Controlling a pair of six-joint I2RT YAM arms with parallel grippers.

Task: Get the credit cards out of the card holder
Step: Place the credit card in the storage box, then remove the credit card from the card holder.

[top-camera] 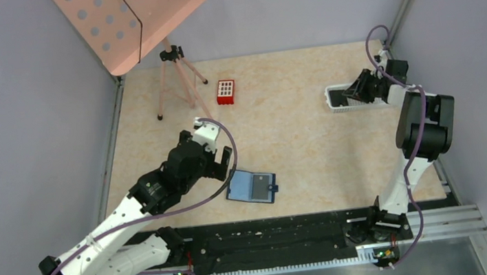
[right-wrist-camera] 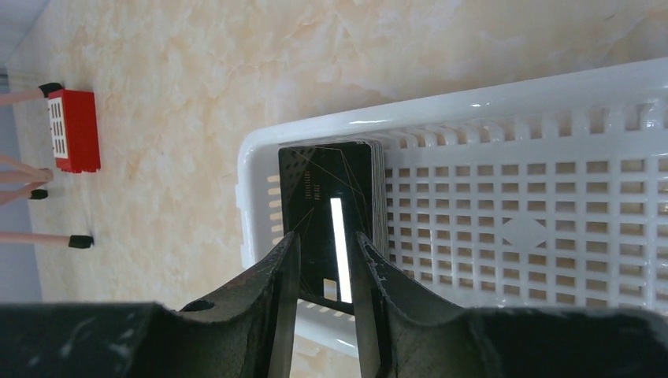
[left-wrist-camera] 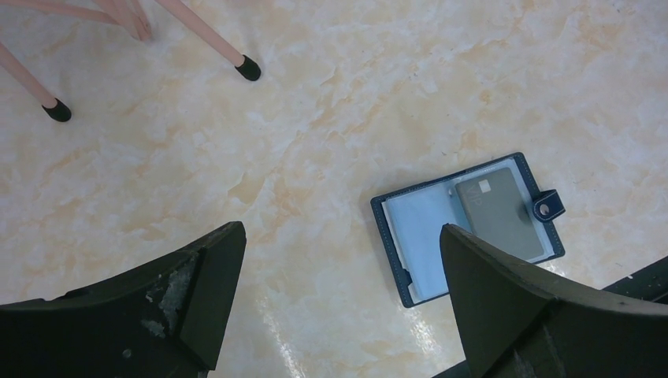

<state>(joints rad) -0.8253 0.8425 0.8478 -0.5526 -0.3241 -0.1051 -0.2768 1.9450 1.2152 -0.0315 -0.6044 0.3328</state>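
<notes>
- Card holder (top-camera: 252,186) location: flat and open on beige marbled table (top-camera: 311,150), near front edge, left of centre.
- Pink stand (top-camera: 134,18): perforated panel on a tripod at far-left corner, with black-tipped feet on the table.
- Left gripper (top-camera: 225,162): poised above the table with jaws spread wide, nothing between them. In the wrist view, the card holder sits just beside the right-hand finger (left-wrist-camera: 488,283), partly covered by it.
- Right gripper (top-camera: 360,89): positioned at the white tray (top-camera: 331,102) on the far right, well apart from the card holder. Jaws narrow, part open, holding nothing, above a credit card (right-wrist-camera: 323,189).
- White tray, wrist view (right-wrist-camera: 488,98): slotted plastic with a raised rim. Contains an ungripped credit card at its end wall; black, with a white stripe. Layered edges along one side of that card suggest more than one; count cannot be told. Cannot tell whether it rests on the tray floor.
- Card holder, wrist view (left-wrist-camera: 469,228): dark blue cover, two pockets exposed. Pocket on the tab side holds a grey card (left-wrist-camera: 500,213); the other pocket shows pale lining.
- Red block (top-camera: 225,92): white grid on top, standing near the tripod feet, apart from both containers.
- Snap tab (left-wrist-camera: 547,206): projects from the card holder's outer edge, beside the grey card.
</notes>
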